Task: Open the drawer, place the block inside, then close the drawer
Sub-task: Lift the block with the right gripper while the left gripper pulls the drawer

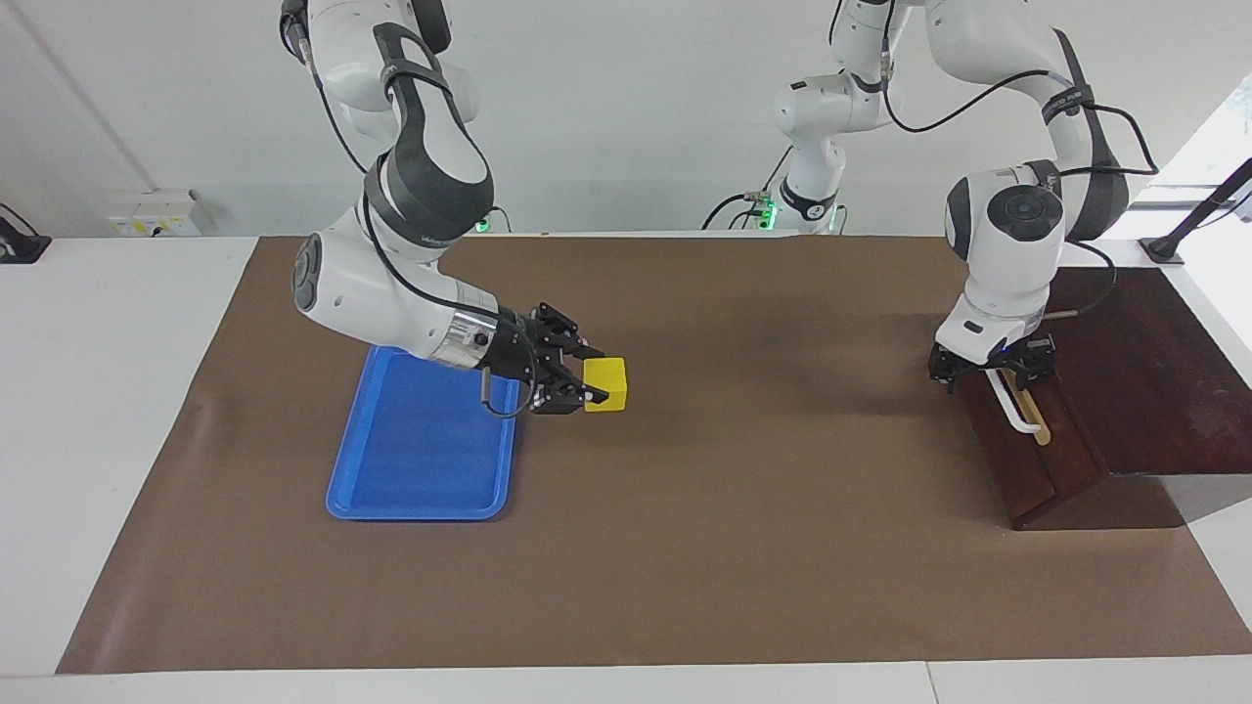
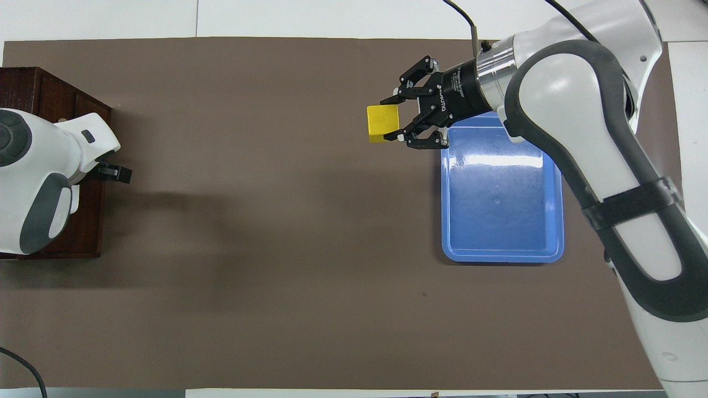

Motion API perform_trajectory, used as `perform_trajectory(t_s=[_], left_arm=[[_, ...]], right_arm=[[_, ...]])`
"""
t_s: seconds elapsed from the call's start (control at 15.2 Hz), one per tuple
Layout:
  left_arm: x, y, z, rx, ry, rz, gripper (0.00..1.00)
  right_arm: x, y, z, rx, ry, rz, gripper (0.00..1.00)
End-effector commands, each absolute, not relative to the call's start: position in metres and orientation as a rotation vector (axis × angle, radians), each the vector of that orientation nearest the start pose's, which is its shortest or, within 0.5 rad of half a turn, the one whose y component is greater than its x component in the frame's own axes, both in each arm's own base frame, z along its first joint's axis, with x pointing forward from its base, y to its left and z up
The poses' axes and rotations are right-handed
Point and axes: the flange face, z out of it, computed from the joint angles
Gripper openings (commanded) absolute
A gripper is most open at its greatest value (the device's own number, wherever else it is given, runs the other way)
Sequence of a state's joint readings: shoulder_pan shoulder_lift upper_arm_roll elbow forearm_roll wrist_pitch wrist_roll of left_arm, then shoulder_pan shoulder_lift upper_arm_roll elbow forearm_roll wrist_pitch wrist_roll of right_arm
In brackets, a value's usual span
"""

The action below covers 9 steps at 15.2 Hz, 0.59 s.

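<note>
My right gripper point(image 1: 593, 381) is shut on the yellow block point(image 1: 607, 382), holding it well above the brown mat beside the blue tray's corner; in the overhead view the block point(image 2: 383, 122) sits between the right gripper's point(image 2: 391, 119) fingertips. The drawer point(image 1: 1029, 460) has a dark reddish-brown front with a white bar handle point(image 1: 1017, 409), and no pale interior shows. My left gripper point(image 1: 991, 370) hangs open, pointing down at the end of the handle nearer to the robots. In the overhead view the left arm covers most of the drawer, and only a dark part of the left gripper point(image 2: 114, 174) shows.
A blue plastic tray point(image 1: 421, 450) lies on the mat at the right arm's end, with nothing in it. The dark wooden cabinet point(image 1: 1154, 372) that houses the drawer stands at the left arm's end. A brown mat point(image 1: 763, 548) covers the table between them.
</note>
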<state>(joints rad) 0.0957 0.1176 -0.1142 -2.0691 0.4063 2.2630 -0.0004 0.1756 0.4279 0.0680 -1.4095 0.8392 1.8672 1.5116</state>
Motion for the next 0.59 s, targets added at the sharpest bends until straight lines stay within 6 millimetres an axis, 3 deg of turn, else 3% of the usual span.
perform_trajectory(t_s=[0.0, 0.2, 0.26, 0.39, 0.52], left_arm=[[0.564, -0.056, 0.389, -2.798, 0.399, -0.162, 1.0], [0.549, -0.143, 0.392, -2.865, 0.298, -0.211, 1.0], [0.543, -0.163, 0.391, -2.911, 0.269, -0.201, 1.0], [0.534, -0.184, 0.391, -2.93, 0.288, -0.173, 1.0], [0.535, -0.179, 0.391, -2.927, 0.275, -0.157, 1.0]], right_arm=[[0.663, 0.21, 0.493, -1.762, 1.713, 0.83, 0.0], [0.664, 0.209, 0.492, -1.762, 1.717, 0.83, 0.0], [0.664, 0.209, 0.492, -1.763, 1.715, 0.829, 0.0], [0.664, 0.206, 0.492, -1.76, 1.719, 0.828, 0.0], [0.665, 0.204, 0.494, -1.757, 1.718, 0.826, 0.0]])
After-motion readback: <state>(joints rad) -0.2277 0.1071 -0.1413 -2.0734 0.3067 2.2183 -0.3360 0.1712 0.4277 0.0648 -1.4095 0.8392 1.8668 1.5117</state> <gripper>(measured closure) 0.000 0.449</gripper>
